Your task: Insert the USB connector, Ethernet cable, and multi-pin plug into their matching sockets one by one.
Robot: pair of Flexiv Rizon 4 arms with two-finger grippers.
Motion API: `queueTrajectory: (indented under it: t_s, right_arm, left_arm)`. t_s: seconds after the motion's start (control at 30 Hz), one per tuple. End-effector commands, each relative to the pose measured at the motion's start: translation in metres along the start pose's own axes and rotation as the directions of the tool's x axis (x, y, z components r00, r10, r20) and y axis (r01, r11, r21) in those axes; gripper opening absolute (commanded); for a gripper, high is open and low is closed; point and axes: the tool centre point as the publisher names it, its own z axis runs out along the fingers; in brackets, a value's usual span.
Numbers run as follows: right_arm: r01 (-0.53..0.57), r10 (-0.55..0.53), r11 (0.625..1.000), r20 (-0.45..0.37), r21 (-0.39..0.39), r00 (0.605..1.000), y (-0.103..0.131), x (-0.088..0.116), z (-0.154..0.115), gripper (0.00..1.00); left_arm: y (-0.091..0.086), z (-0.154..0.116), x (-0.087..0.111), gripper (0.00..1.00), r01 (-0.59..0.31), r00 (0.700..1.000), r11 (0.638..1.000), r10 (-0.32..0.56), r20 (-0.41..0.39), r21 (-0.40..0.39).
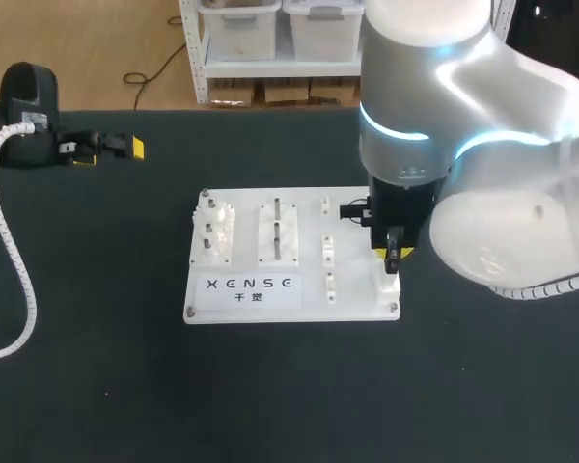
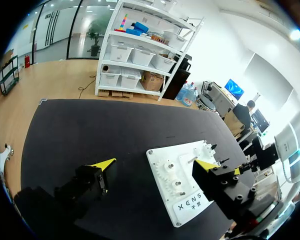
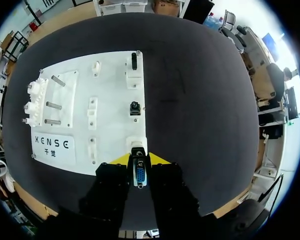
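A white board (image 1: 357,285) with sockets lies mid-table. In the right wrist view my right gripper (image 3: 139,160) is shut on the blue-faced multi-pin plug (image 3: 139,176), held upright between the yellow tips. Just ahead of it stands a white socket block (image 3: 136,144) at the board's near right corner. Farther along that edge are a small black socket (image 3: 135,107) and a black connector (image 3: 134,61) standing in a white block. In the head view the right gripper (image 1: 394,255) hangs over the board's right edge. My left gripper (image 2: 155,165) is open and empty, far left at the back (image 1: 116,147).
The board (image 3: 110,90) also carries metal pegs (image 1: 277,230), white gear pieces (image 1: 215,231) and a printed label (image 1: 249,287). A white coiled cable (image 1: 10,251) runs down the table's left side. Black table surface surrounds the board.
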Motion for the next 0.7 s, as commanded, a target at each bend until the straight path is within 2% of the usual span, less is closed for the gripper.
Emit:
queueTrajectory:
  t_s: [0.03, 0.07, 0.1, 0.17, 0.57, 0.7]
  right_arm:
    - [0.000, 0.000, 1.000, 0.008, 0.000, 1.000, -0.001, 0.004, 0.033, 0.00]
    - [-0.001, 0.001, 1.000, 0.014, -0.002, 1.000, -0.002, 0.003, 0.031, 0.04]
    - [-0.002, 0.002, 1.000, 0.018, -0.002, 1.000, -0.002, 0.002, 0.030, 0.16]
    - [-0.002, 0.002, 1.000, 0.036, -0.001, 0.999, -0.003, 0.000, 0.024, 1.00]
    - [-0.039, 0.040, 0.999, 0.096, -0.010, 0.995, -0.003, -0.017, -0.003, 1.00]
    - [-0.004, 0.006, 1.000, 0.144, -0.013, 0.990, 0.005, -0.021, -0.019, 1.00]
  left_arm:
    - [0.000, 0.000, 0.000, 1.00, 0.000, 1.000, 1.000, 0.000, 0.000, 0.000]
    - [0.000, 0.000, 0.000, 1.00, 0.000, 1.000, 1.000, 0.000, 0.000, 0.000]
    - [0.000, 0.000, 0.000, 1.00, 0.000, 1.000, 1.000, 0.000, 0.000, 0.000]
    - [0.000, 0.000, 0.000, 1.00, 0.000, 1.000, 1.000, 0.000, 0.000, 0.000]
    - [0.000, 0.000, 0.000, 1.00, 0.000, 1.000, 1.000, 0.000, 0.000, 0.000]
    - [0.000, 0.000, 0.000, 1.00, 0.000, 1.000, 1.000, 0.000, 0.000, 0.000]
